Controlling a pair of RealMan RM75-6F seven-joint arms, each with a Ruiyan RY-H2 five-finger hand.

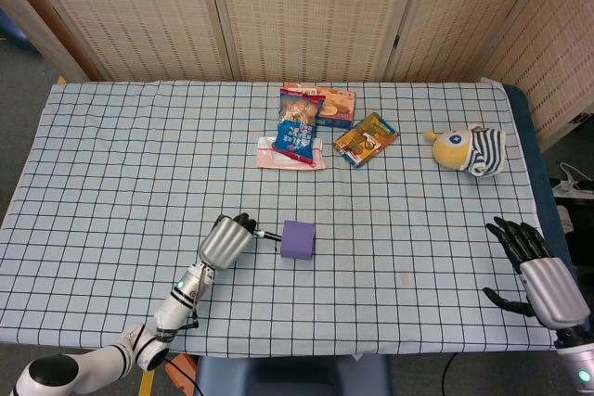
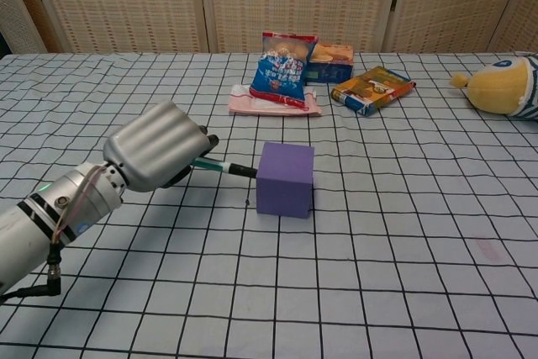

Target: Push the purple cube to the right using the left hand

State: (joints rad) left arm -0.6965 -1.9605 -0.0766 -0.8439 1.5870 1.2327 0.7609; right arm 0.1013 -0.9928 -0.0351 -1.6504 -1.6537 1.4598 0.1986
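The purple cube (image 1: 298, 239) (image 2: 285, 180) sits on the checked tablecloth (image 1: 111, 164), near the front middle of the table. My left hand (image 1: 225, 240) (image 2: 157, 146) is just left of it, its fingers closed around a green-and-black marker whose tip touches the cube's left face. It holds the marker. My right hand (image 1: 534, 266) hovers at the table's front right corner, far from the cube, with its fingers spread and empty. The chest view does not show that hand.
At the back middle lie a blue snack bag (image 1: 298, 127) (image 2: 282, 73), a pink packet (image 1: 288, 157), an orange box (image 1: 366, 139) and a second box (image 1: 336, 108). A yellow plush toy (image 1: 469, 148) (image 2: 500, 86) lies at the back right.
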